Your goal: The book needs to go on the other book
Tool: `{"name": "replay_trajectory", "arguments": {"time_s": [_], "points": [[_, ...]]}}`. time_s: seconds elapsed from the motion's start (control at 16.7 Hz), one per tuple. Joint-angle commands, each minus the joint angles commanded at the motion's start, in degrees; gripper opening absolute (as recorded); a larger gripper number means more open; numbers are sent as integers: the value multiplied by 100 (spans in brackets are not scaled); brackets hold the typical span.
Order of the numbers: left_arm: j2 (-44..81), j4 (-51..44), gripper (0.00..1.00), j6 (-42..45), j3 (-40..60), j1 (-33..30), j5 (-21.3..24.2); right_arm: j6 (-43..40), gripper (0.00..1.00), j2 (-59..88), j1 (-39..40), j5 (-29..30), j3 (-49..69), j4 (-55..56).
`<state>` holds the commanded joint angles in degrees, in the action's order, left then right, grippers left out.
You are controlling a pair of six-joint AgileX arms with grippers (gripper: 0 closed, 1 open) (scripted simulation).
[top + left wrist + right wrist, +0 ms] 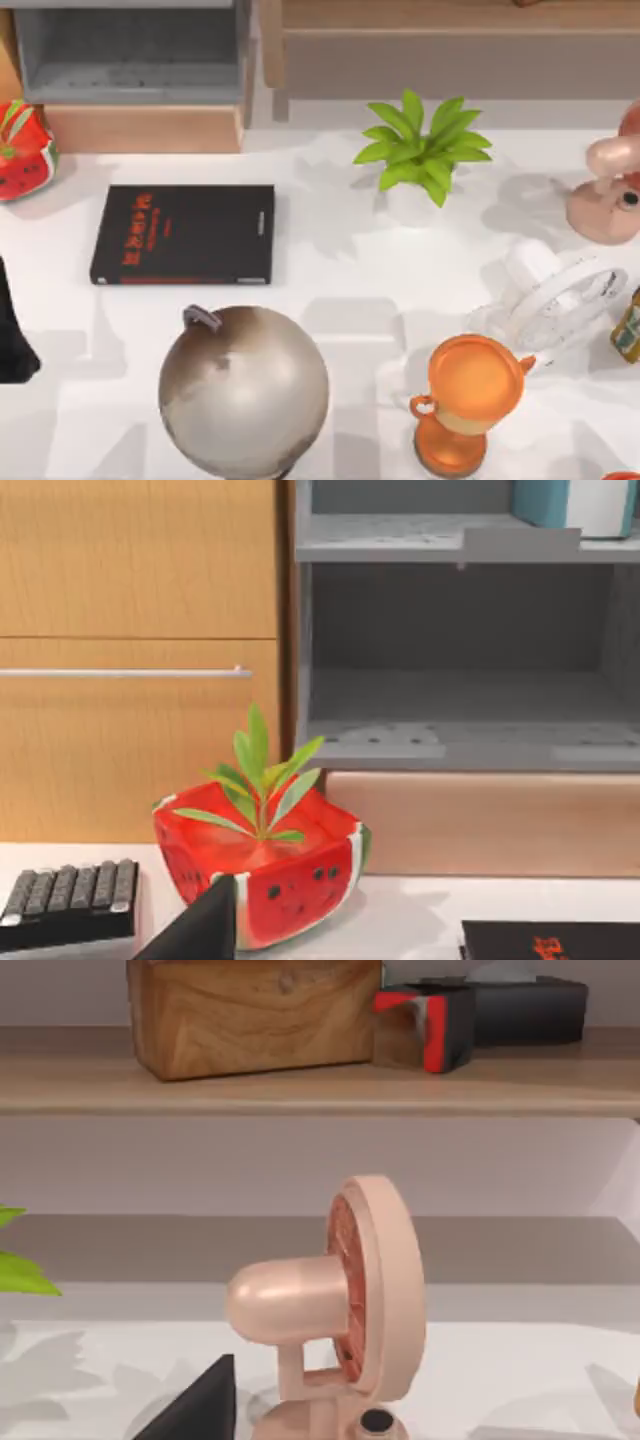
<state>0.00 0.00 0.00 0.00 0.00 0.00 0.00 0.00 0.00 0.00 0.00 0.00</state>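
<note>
Though globe (243, 390) looms near, black book (183, 234) unobscured, left arm (15, 330) edge-cropped

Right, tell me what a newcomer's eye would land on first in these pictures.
The big grey-brown globe at the table's front, left of centre, draws the eye first, with the orange trophy to its right. Behind the globe lies the black book with red lettering, flat on the white table. At the table's far left, the red watermelon planter stands out in front of the grey shelf unit.
</note>
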Motion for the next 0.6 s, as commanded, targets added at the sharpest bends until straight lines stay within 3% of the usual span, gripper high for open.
{"name": "replay_trajectory", "arguments": {"time_s": [0.3,0.6], "points": [[367,175,100,-2,338,-81,-71,0,100,0,0,0,0,0],[2188,920,100,-9,1837,-428,-373,0,100,0,0,0,0,0]]}}
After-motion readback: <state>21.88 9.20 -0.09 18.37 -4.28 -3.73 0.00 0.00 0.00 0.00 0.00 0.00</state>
